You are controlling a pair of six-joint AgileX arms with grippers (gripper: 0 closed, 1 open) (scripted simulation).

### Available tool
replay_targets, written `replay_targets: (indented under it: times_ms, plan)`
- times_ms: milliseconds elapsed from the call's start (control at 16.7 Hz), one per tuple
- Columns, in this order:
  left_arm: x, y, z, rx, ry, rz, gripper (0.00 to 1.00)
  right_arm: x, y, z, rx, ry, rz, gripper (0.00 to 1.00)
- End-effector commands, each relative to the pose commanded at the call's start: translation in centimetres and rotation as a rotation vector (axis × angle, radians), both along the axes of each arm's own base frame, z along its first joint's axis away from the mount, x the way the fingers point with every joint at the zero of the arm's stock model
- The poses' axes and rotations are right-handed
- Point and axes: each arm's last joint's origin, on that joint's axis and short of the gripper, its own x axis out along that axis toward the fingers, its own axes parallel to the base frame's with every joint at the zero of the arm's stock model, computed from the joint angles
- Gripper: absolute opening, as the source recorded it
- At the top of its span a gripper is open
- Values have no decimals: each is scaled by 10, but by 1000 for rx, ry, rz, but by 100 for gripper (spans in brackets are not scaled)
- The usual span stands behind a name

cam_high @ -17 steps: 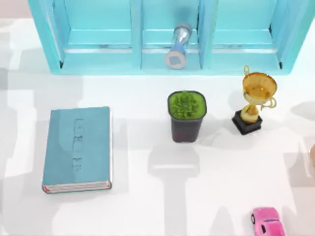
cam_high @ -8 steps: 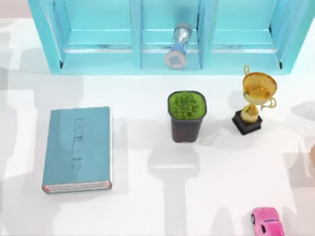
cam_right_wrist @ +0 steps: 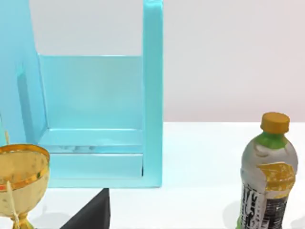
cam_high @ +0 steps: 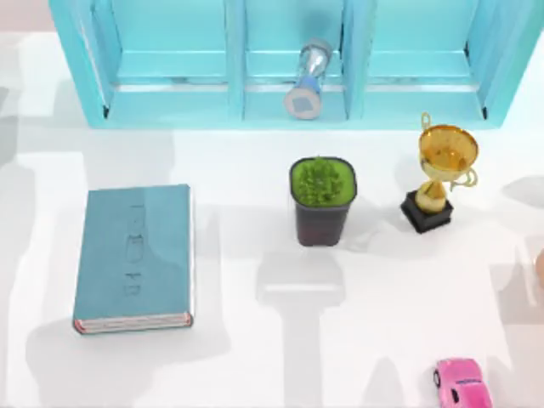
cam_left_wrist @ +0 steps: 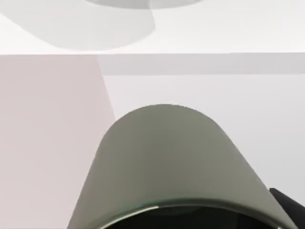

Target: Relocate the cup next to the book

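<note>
The cup [cam_left_wrist: 164,162] looms close before the left wrist camera, its rim cut off at the frame edge; whether the left tool is clamped on it I cannot tell. The book [cam_high: 133,257] lies flat on the counter's [cam_high: 255,365] left side. A bottle [cam_right_wrist: 265,175] is partly cut off in the right wrist view.

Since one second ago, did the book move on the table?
No. The book lies at the same spot on the top view's left, as far as before from the potted plant and the blue shelf.
</note>
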Motion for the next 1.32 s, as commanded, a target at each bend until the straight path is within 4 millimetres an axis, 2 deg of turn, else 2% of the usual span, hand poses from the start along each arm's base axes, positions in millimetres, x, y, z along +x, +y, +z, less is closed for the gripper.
replay_targets:
  times_ms: [180,540,840,1080,1320]
  plan:
    - [-2,0,10,4,-4,0,0,0,0,0,0,0,0,100]
    - [-2,-1,11,-5,-12,4,0,0,0,0,0,0,0,100]
    - [-13,-14,46,-154,-191,110,0,0,0,0,0,0,0,100]
    - [-40,-43,84,-366,-401,330,0,0,0,0,0,0,0,100]
    - [-90,-88,113,-581,-567,690,0,0,0,0,0,0,0,100]
